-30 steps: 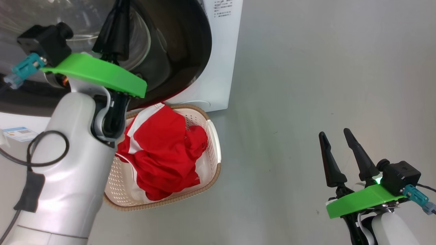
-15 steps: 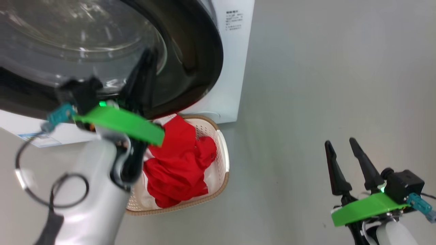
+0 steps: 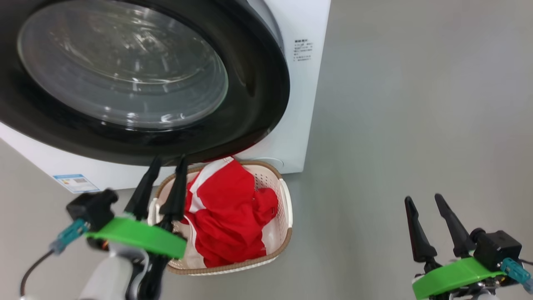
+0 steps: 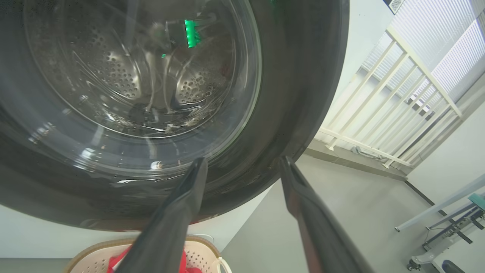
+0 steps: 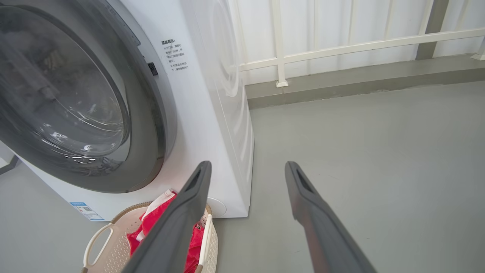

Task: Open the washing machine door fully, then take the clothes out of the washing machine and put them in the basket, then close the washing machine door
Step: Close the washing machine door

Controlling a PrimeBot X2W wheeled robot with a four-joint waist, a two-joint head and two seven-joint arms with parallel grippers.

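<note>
- The washing machine door (image 3: 258, 104) is large and round, with a wide glossy black rim around a bulging clear glass window (image 3: 120, 71); we see it lying flat against the front of the washing machine (image 3: 306, 125), a smooth white box with small printed labels.
- Through the glass, in the left wrist view, we make out the perforated steel drum (image 4: 121, 76).
- The basket (image 3: 288, 208) is cream perforated plastic with a brown ribbed rim; it stands on the smooth grey floor (image 3: 416, 104), just before the machine's lower front edge and under the door's bottom rim.
- The clothes (image 3: 233, 216) are crumpled bright red fabric with white stripe trim; they are heaped inside the basket and rise above its rim.
- The left gripper (image 3: 169, 159) has long dark tapered fingers; they stand parted and grasp nothing; its tips are near the door's lower rim, over the basket's left rim; we cannot tell whether they touch the door.
- The right gripper (image 3: 422, 197) is spread wide and empty; it hangs over bare floor, well apart from basket and machine.
</note>
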